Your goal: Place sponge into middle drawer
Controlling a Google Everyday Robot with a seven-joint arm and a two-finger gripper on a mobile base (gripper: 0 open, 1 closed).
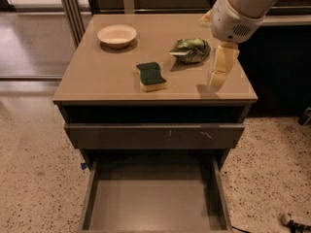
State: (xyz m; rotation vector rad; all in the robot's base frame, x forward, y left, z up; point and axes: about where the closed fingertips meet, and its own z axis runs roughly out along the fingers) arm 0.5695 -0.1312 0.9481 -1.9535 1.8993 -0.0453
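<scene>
The sponge (pixel 151 75), dark green on top of a pale yellow body, lies near the front middle of the cabinet top (pixel 102 76). My gripper (pixel 220 74) hangs from the arm over the right side of the top, to the right of the sponge and apart from it, just to the right of the green snack bag (pixel 190 50). It holds nothing that I can see. The middle drawer (pixel 153 208) is pulled out below, wide and shallow, with a bare flat floor.
A pale bowl (pixel 117 35) stands at the back left of the top. A shut drawer with small scratch marks on its front (pixel 155 136) sits above the open one. Speckled floor surrounds the cabinet. Metal posts (pixel 73 8) stand at the back left.
</scene>
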